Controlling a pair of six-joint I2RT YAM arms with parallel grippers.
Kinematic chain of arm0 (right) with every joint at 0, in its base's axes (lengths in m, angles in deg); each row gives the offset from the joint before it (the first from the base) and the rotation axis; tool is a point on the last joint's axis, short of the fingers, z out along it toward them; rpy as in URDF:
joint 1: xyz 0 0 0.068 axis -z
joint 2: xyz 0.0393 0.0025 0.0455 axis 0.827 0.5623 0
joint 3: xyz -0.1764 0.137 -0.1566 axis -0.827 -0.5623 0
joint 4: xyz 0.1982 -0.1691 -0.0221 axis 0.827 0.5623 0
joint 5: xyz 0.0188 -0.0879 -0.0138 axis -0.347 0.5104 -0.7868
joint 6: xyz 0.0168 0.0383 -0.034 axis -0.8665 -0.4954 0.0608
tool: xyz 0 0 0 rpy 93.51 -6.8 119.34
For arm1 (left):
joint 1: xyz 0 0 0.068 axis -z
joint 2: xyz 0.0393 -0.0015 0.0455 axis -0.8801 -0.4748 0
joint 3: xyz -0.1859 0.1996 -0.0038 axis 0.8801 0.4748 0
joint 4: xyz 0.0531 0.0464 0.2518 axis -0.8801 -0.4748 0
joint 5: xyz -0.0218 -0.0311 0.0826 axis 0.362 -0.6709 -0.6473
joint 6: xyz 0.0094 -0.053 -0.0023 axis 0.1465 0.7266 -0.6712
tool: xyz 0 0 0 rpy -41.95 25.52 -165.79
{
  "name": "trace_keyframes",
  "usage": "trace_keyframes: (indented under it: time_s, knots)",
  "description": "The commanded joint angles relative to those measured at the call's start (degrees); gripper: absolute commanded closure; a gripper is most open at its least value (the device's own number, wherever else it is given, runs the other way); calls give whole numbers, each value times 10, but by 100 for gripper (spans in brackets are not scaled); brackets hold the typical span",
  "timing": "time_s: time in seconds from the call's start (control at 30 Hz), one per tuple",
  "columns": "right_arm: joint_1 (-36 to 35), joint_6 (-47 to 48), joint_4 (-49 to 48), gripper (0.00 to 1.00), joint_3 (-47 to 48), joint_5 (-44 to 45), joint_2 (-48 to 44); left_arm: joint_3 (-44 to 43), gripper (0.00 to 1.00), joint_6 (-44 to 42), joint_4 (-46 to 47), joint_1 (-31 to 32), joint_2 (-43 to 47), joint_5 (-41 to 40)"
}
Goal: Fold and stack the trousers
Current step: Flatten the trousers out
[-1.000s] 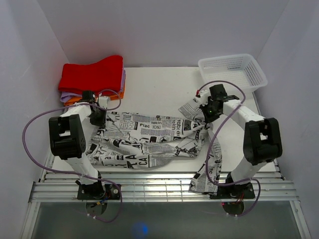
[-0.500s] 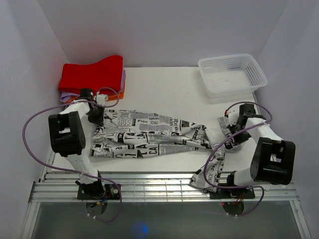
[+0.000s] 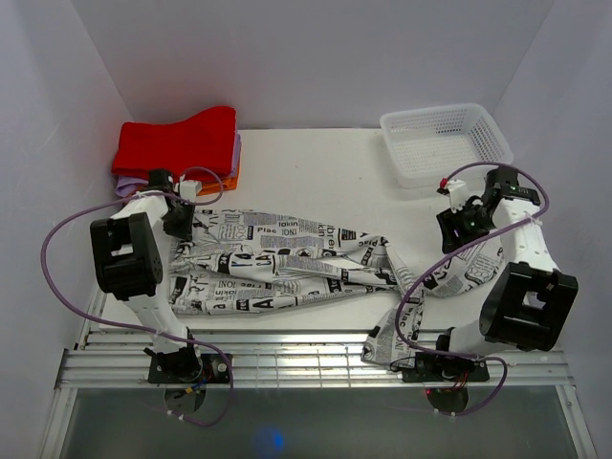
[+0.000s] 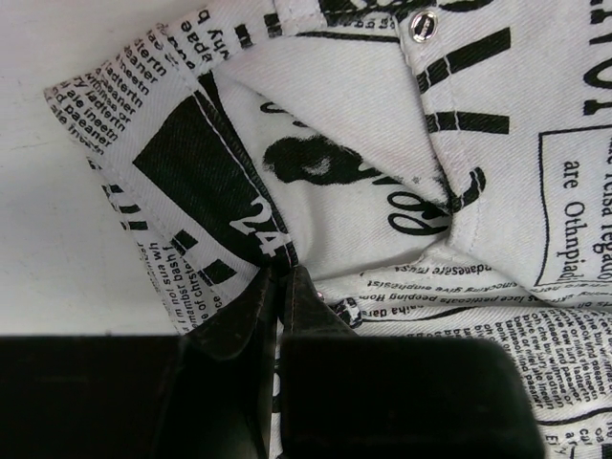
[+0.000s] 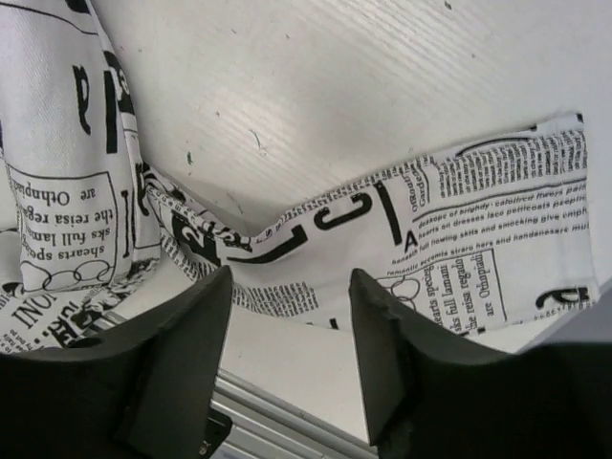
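White table (image 3: 316,163) bears trousers (image 3: 277,263) printed "24"; left fingers (image 4: 241,314) pinch them, right fingers (image 5: 182,363) spread apart.

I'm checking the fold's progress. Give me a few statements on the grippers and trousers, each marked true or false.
1. The left gripper is shut on the trousers. True.
2. The right gripper grips a trouser leg. False: it is open and holds nothing.
3. The trousers lie in the basket. False: they are spread across the table.
4. Part of the trousers hangs over the table's near edge. True.
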Motion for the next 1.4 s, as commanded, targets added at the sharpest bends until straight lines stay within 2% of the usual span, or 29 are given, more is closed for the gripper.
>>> trace_keyframes:
  time_s: [0.0,0.03,0.13,0.2,0.3,0.33,0.47,0.53,0.67,0.8,0.87,1.0,1.03,1.07,1.1,1.13,1.2,1.27,1.33,1.37]
  knots:
    - [-6,-22,-14,45,18,-67,32,-4,100,-15,7,-16,-25,-35]
    - [-10,-41,-40,50,21,-71,44,-5,100,-15,4,-16,-25,-34]
    - [-42,-124,-140,53,39,-82,86,-14,100,-11,-3,-16,-29,-23]
    - [-74,-169,-218,53,50,-65,113,-18,100,-8,-6,-16,-30,-17]
    - [-104,-255,-310,48,103,-40,195,-18,100,-1,-10,-16,-29,-9]
    - [-107,-255,-326,46,103,-32,214,-17,100,-1,-11,-16,-28,-8]
    - [-113,-321,-357,42,231,7,312,-1,100,-4,-8,-16,-14,-12]
    - [-112,-326,-374,39,266,27,349,10,100,-7,-5,-18,-9,-18]
    - [-112,-324,-381,26,322,50,372,15,100,-5,-2,-21,-5,-22]
    - [-112,-278,-323,20,329,8,334,13,100,-3,-3,-22,-7,-18]
    - [-113,-203,-254,18,340,-43,301,12,100,-3,-7,-22,-4,-9]
    - [-113,-25,-1,11,335,-135,215,8,100,-3,-12,-23,3,5]
    - [-113,18,43,0,324,-147,171,8,100,-3,-13,-22,4,9]
    - [-114,89,78,7,298,-161,149,8,100,-3,-14,-22,4,11]
    - [-115,126,114,7,284,-165,127,5,100,-3,-15,-23,4,17]
    - [-118,163,190,7,269,-164,90,5,100,-2,-17,-22,4,19]
    - [-136,195,197,7,185,-123,41,4,100,1,-18,-22,3,26]
    - [-213,220,194,4,74,-62,-38,5,99,5,-19,-22,4,30]
    - [-273,194,188,0,17,-42,-89,8,100,7,-18,-22,5,34]
    - [-333,180,183,4,-5,-48,-100,10,99,8,-17,-22,5,37]
